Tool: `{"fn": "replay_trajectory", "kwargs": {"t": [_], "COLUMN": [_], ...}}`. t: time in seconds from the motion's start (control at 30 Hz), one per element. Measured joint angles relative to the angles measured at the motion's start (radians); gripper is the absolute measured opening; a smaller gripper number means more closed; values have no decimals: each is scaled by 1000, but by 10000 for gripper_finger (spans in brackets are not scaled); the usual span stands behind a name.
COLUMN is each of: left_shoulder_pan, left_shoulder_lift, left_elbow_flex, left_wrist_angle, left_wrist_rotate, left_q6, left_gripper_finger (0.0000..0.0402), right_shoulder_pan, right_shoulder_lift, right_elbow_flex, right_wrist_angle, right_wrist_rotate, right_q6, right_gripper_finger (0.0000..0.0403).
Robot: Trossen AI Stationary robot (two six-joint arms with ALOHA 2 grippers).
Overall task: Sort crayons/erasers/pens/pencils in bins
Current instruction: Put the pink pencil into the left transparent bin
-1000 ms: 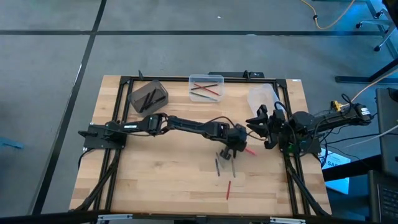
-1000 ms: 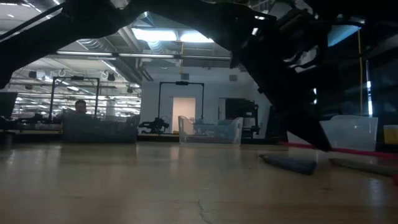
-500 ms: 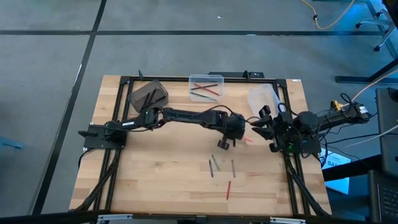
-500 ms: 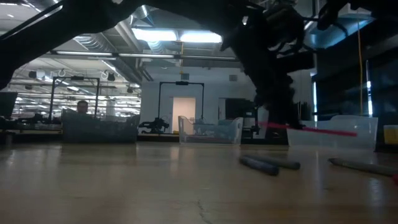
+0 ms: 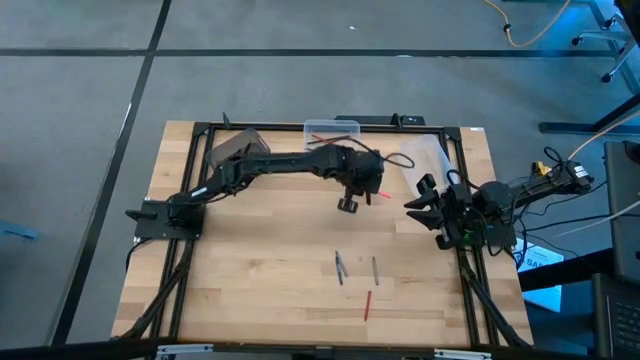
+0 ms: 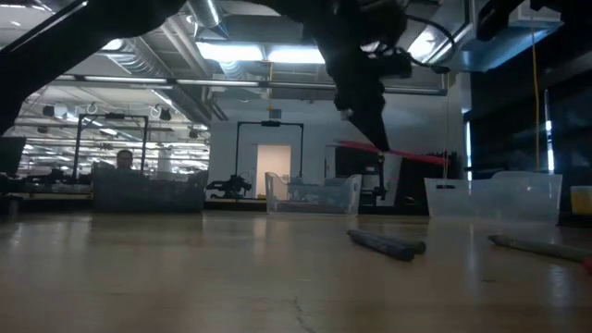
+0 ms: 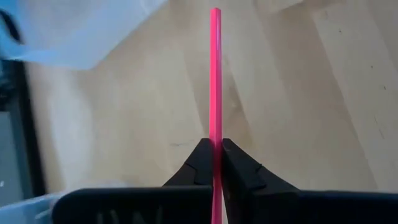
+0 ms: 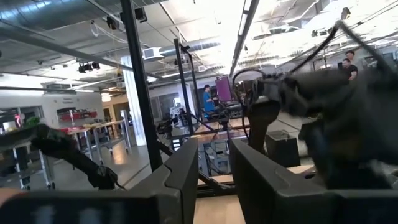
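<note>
My left gripper (image 5: 362, 190) is shut on a pink stick (image 7: 215, 74) high above the table's far middle, just in front of the clear bin (image 5: 332, 133). The stick also shows in the low view (image 6: 407, 154). The clear bin holds red and dark sticks. The dark grey bin (image 5: 232, 150) stands at the far left, the whitish bin (image 5: 424, 156) at the far right. Three grey sticks (image 5: 340, 267) (image 5: 375, 268) and a red stick (image 5: 367, 305) lie flat on the table. My right gripper (image 5: 425, 210) is open and empty at the right edge. My left gripper pinches the pink stick between its two fingers (image 7: 200, 163), near its middle. The fingers come from above and lie across the stick. Part of the stick juts out toward the table's right. It hangs nearly level, lifted clear of the table.
The left arm reaches over the dark grey bin and the front of the clear bin. A black metal frame (image 5: 190, 230) runs along the table's edges. Bare wood lies at the table's near left (image 5: 250, 280).
My left gripper has risen with the pink stick, lifting it clear of the table. It has carried the stick from right of centre toward the far edge and the clear bin. The stick stays nearly level.
</note>
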Motion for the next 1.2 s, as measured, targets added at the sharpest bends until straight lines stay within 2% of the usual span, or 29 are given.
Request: {"fn": "replay_trajectory", "kwargs": {"t": [0.2, 0.4, 0.53, 0.67, 0.9, 1.03, 1.2], "left_shoulder_pan": [36, 90, 133, 181, 267, 305, 339], "left_shoulder_lift": [-65, -113, -174, -281, -452, -462, -426], "left_elbow_flex": [0, 0, -62, -209, -534, -656, -733], "left_wrist_angle": [-35, -123, -109, -22, 243, 393, 572], "left_wrist_rotate": [1, 1, 12, 14, 55, 34, 28], "left_q6": [2, 2, 11, 17, 51, 80, 142], "left_gripper_finger": [1, 0, 0, 0, 0, 0, 0], "right_shoulder_pan": [30, 56, 69, 78, 78, 78, 71], "right_shoulder_lift": [2, 2, 2, 3, 3, 10, 11], "right_elbow_flex": [0, 0, 0, 0, 1, 1, 1], "right_wrist_angle": [-3, -8, -12, -18, -18, -17, -16], "right_wrist_rotate": [51, 51, 73, 85, 126, 152, 153], "right_q6": [-9, -9, -21, -32, -54, -61, -61], "right_gripper_finger": [97, 97, 97, 97, 97, 97, 97]}}
